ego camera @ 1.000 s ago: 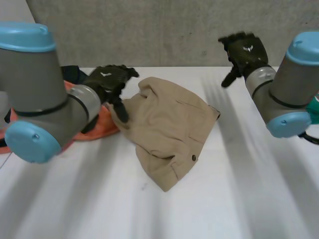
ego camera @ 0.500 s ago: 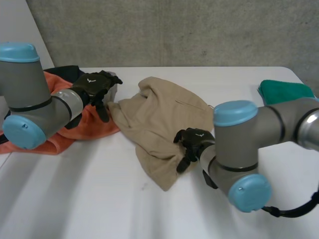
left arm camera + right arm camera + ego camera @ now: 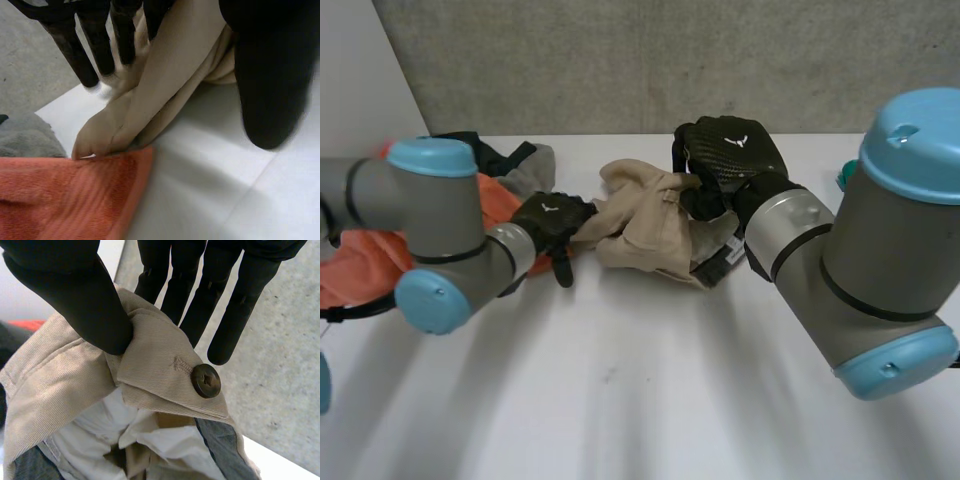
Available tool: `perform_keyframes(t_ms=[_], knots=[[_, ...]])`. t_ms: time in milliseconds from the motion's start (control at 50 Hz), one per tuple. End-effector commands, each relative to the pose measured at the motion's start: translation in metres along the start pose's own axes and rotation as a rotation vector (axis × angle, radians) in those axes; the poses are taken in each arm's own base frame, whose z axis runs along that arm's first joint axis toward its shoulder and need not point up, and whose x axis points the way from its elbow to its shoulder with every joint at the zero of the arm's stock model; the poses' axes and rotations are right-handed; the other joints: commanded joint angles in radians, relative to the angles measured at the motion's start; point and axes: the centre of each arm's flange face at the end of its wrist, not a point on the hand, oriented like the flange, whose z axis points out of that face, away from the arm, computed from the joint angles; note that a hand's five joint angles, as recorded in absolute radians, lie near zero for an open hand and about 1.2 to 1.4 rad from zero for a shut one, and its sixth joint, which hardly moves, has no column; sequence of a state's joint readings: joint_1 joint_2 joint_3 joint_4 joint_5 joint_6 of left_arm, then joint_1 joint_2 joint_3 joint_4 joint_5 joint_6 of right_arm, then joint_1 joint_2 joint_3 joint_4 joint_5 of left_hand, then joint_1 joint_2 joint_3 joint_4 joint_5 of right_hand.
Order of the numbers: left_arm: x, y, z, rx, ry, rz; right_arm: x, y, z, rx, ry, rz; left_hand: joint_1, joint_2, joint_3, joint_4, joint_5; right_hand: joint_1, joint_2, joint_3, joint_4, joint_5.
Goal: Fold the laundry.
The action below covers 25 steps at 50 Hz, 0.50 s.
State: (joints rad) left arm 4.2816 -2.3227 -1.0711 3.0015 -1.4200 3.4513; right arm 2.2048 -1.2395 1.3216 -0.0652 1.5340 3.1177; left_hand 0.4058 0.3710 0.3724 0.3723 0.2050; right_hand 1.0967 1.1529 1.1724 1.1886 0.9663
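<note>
A tan garment (image 3: 645,225) lies bunched at the middle of the white table (image 3: 620,400), partly raised at its right side. My right hand (image 3: 725,150) is shut on it: in the right wrist view the thumb (image 3: 75,295) pinches the buttoned band (image 3: 165,375) against the fingers, beside a brown button (image 3: 205,380). White lining and grey fabric show below the grip. My left hand (image 3: 552,220) sits at the garment's left edge. Its fingers (image 3: 85,50) are straight, and a tan fold (image 3: 150,100) runs between them and the thumb (image 3: 270,75), which hovers above the table.
An orange towel (image 3: 360,250) lies at the left, its edge (image 3: 65,195) touching the tan fold. A grey cloth (image 3: 525,165) and a dark cloth (image 3: 470,145) lie behind it. A green cloth (image 3: 845,175) peeks out at the far right.
My right hand closed on the buttoned band and lifted it up and back, bunching the garment. My left hand came down to the garment's left edge.
</note>
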Motion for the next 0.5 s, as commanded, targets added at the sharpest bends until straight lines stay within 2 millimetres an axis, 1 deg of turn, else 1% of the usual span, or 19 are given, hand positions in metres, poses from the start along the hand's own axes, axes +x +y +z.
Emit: perform_keyframes(t_ms=[20, 60, 80, 120, 140, 200, 220, 280, 300, 360, 400, 440, 460, 500], knots=[[0.003, -0.012, -0.005, -0.008, -0.126, 0.016, 0.004, -0.003, -0.006, -0.023, 0.004, -0.039, 0.989, 1.024, 1.023, 1.023, 1.016, 0.3, 0.243, 0.224, 0.208, 0.255], [-0.004, -0.025, -0.013, 0.017, -0.168, 0.019, 0.012, -0.002, -0.004, -0.029, 0.025, -0.07, 0.99, 1.025, 1.024, 1.024, 1.017, 0.3, 0.243, 0.224, 0.208, 0.255], [-0.012, -0.042, -0.025, 0.055, -0.207, 0.019, 0.025, 0.002, 0.001, -0.041, 0.058, -0.105, 0.99, 1.025, 1.024, 1.024, 1.017, 0.3, 0.243, 0.224, 0.208, 0.255], [-0.019, -0.062, -0.04, 0.107, -0.229, 0.019, 0.04, 0.003, 0.005, -0.049, 0.088, -0.143, 0.99, 1.025, 1.024, 1.024, 1.017, 0.3, 0.243, 0.224, 0.208, 0.255], [-0.023, -0.081, -0.058, 0.157, -0.232, 0.024, 0.051, 0.004, 0.008, -0.058, 0.108, -0.189, 0.99, 1.025, 1.024, 1.024, 1.017, 0.3, 0.243, 0.224, 0.208, 0.255], [-0.021, -0.107, -0.089, 0.234, -0.208, 0.037, 0.063, 0.003, 0.011, -0.072, 0.12, -0.263, 0.99, 1.025, 1.024, 1.024, 1.017, 0.3, 0.243, 0.224, 0.208, 0.255], [-0.017, -0.123, -0.111, 0.286, -0.178, 0.051, 0.067, 0.001, 0.013, -0.072, 0.116, -0.297, 0.99, 1.025, 1.024, 1.024, 1.017, 0.3, 0.243, 0.224, 0.208, 0.255], [-0.008, -0.143, -0.141, 0.365, -0.127, 0.074, 0.073, 0.004, 0.018, -0.083, 0.103, -0.324, 0.99, 1.025, 1.024, 1.024, 1.017, 0.3, 0.243, 0.224, 0.208, 0.255], [-0.003, -0.149, -0.154, 0.395, -0.099, 0.079, 0.077, 0.003, 0.022, -0.081, 0.097, -0.331, 0.99, 1.025, 1.024, 1.024, 1.017, 0.3, 0.243, 0.224, 0.208, 0.255], [0.003, -0.145, -0.151, 0.381, -0.071, 0.084, 0.082, 0.005, 0.026, -0.092, 0.084, -0.325, 0.99, 1.025, 1.024, 1.024, 1.017, 0.3, 0.243, 0.224, 0.208, 0.255], [0.003, -0.135, -0.14, 0.337, -0.079, 0.081, 0.082, 0.014, 0.031, -0.111, 0.047, -0.325, 0.99, 1.025, 1.024, 1.024, 1.017, 0.3, 0.243, 0.224, 0.208, 0.255], [0.004, -0.124, -0.127, 0.286, -0.082, 0.085, 0.08, 0.021, 0.035, -0.129, 0.015, -0.335, 0.99, 1.025, 1.024, 1.024, 1.017, 0.3, 0.243, 0.224, 0.208, 0.255], [0.005, -0.112, -0.113, 0.236, -0.084, 0.096, 0.079, 0.029, 0.038, -0.147, -0.02, -0.355, 0.99, 1.025, 1.024, 1.024, 1.017, 0.3, 0.243, 0.224, 0.208, 0.255], [0.006, -0.1, -0.098, 0.189, -0.085, 0.111, 0.078, 0.038, 0.041, -0.169, -0.056, -0.379, 0.99, 1.025, 1.024, 1.024, 1.017, 0.3, 0.243, 0.224, 0.208, 0.255]])
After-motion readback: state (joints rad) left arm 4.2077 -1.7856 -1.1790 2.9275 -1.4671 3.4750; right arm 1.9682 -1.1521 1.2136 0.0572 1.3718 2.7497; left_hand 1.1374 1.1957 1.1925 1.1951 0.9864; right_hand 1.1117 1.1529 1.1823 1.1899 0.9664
